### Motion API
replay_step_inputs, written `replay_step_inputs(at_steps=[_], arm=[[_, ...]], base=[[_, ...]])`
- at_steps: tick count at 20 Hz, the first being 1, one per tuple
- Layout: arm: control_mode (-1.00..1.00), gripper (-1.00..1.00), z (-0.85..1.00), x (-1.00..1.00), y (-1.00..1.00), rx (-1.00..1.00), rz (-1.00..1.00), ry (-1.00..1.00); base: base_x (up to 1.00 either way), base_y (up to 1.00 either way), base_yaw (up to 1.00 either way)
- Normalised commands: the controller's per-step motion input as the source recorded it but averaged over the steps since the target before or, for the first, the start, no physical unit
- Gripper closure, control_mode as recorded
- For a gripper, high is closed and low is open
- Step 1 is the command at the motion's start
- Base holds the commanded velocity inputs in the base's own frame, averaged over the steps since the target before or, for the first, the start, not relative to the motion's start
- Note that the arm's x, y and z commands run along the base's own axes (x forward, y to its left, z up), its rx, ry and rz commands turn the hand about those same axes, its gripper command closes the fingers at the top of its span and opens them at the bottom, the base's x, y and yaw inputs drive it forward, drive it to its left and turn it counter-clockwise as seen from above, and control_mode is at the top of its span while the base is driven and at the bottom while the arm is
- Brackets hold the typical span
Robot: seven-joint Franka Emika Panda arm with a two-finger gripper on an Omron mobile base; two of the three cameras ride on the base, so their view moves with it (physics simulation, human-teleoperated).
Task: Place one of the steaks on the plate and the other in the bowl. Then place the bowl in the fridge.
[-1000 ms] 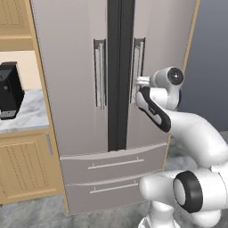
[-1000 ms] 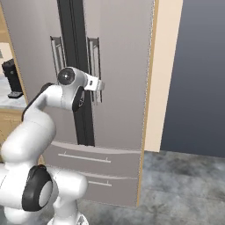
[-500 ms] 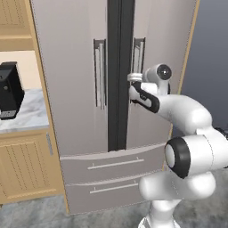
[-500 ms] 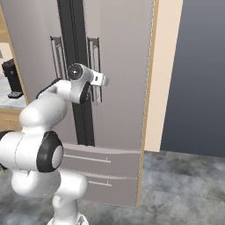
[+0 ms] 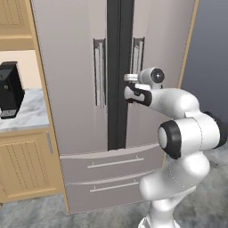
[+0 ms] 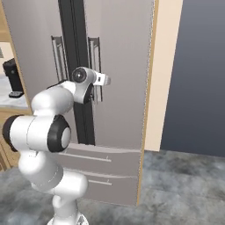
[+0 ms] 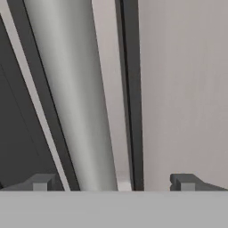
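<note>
fridge: the tall grey fridge (image 5: 80, 67) stands before the base, both upper doors shut, a dark seam between them and two drawers below.
step in hand: my reading is the opening of the fridge, the part that serves the last clause of the task; the steaks, plate and bowl are not to be placed from these pictures.
arm: the white arm reaches forward at handle height toward the right door.
right door handle: the long vertical bar handle (image 7: 80, 102) runs up between the two fingers in the hand view, close in front of the camera.
gripper (image 7: 111, 181): the fingers stand fully spread on either side of the bar and grip nothing.
next move: judged from this, push in a little until the bar sits well between the fingers, close on it, then pull outward along the door's arc.
tabletop: the left base view shows a marble tabletop (image 5: 26, 113) with a black appliance (image 5: 10, 89) left of the fridge.
views: the base views give the arm's posture and which door; the hand view alone shows the bar bracketed by the fingers.
</note>
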Motion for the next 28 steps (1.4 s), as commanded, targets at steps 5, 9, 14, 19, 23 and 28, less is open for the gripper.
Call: replay_step_inputs(at_steps=[5, 9, 14, 19, 23, 28], arm=[[-1.00, 1.00, -0.24, 0.82, -0.26, 0.01, -0.06, 0.07], [-1.00, 1.00, -0.04, -0.23, -1.00, 0.27, -0.31, 0.37], [-1.00, 1.00, -0.19, -0.42, -1.00, 0.29, -0.32, 0.43], [-1.00, 1.00, -0.13, -0.97, -1.00, 0.36, -0.15, 0.19], [-1.00, 1.00, -0.28, -1.00, -1.00, 0.31, -0.05, 0.03], [-1.00, 1.00, -0.32, -0.79, -1.00, 0.23, 0.00, -0.10]], base=[[0.00, 0.00, 0.00], [0.00, 0.00, 0.00], [0.00, 0.00, 0.00], [0.00, 0.00, 0.00], [0.00, 0.00, 0.00], [0.00, 0.00, 0.00]])
